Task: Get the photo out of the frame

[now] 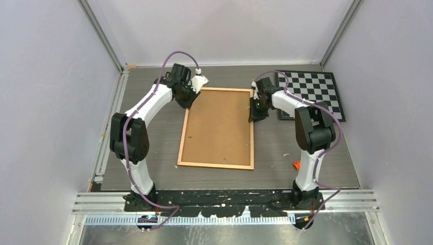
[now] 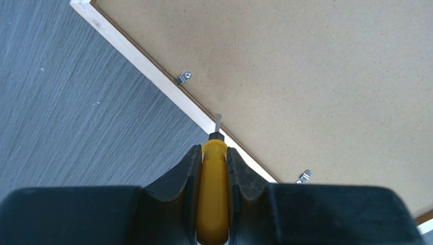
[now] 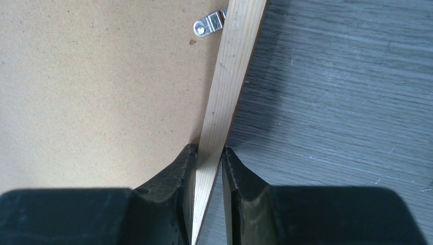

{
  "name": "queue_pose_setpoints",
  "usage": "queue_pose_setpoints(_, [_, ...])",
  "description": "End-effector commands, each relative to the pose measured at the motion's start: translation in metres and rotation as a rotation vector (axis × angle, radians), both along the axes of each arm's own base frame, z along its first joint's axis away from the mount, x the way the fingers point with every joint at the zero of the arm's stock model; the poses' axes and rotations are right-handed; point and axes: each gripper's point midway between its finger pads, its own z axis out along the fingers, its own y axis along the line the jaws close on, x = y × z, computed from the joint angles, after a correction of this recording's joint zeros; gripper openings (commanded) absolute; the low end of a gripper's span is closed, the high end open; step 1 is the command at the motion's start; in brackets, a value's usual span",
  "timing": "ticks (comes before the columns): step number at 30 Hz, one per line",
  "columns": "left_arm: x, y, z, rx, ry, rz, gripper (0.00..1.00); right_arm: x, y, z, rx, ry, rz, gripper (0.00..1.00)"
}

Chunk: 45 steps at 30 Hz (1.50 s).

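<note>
I see the frame [image 1: 217, 127] lying back-up mid-worktop [image 1: 153, 148]. My right gripper [image 3: 207, 150] is clamped on its right rail, at the frame's 2 o'clock. My left gripper [image 2: 213, 151] pinches a yellow screwdriver [image 2: 213, 204], its tip at the 11 o'clock rail.

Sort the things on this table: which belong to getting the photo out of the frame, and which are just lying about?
Belonging: frame, back up; its metal clips; yellow-handled screwdriver in the left gripper; right gripper pinching the frame's rail.
Lying about: checkerboard; small orange scrap.

Brown frame [image 1: 217, 127], yellow tool [image 2: 213, 194], perhaps screwdriver
</note>
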Motion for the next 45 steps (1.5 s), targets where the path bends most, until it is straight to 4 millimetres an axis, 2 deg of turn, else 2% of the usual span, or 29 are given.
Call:
queue_pose_setpoints(1, [0.017,0.007,0.009,0.042,-0.082,0.009,0.00,-0.016,0.006,0.006,-0.009,0.014,0.070,0.01])
queue_pose_setpoints(7, [0.043,0.010,0.003,0.086,-0.144,0.029,0.00,-0.018,0.007,0.007,-0.011,0.015,0.078,0.00])
queue_pose_setpoints(16, [0.056,0.003,-0.009,0.072,-0.130,0.029,0.00,-0.018,0.004,0.007,-0.026,0.009,0.088,0.01])
queue_pose_setpoints(20, [0.053,0.000,-0.011,0.063,-0.104,0.018,0.00,-0.017,0.003,0.007,-0.033,0.007,0.090,0.01])
queue_pose_setpoints(24, [0.043,-0.003,-0.004,0.049,-0.086,-0.019,0.00,-0.016,0.003,0.006,-0.035,0.008,0.091,0.01])
queue_pose_setpoints(29, [0.033,0.000,-0.004,0.065,-0.063,-0.045,0.00,-0.016,0.003,0.005,-0.036,0.012,0.092,0.01])
queue_pose_setpoints(33, [0.034,0.004,-0.009,0.085,-0.059,-0.040,0.00,-0.015,0.004,0.005,-0.034,0.014,0.093,0.01])
queue_pose_setpoints(38, [0.046,0.005,-0.016,0.097,-0.091,-0.015,0.00,-0.015,0.005,0.004,-0.034,0.017,0.096,0.01])
queue_pose_setpoints(45, [0.073,-0.005,-0.016,0.055,-0.166,0.024,0.00,-0.018,0.002,0.001,-0.043,0.027,0.103,0.01])
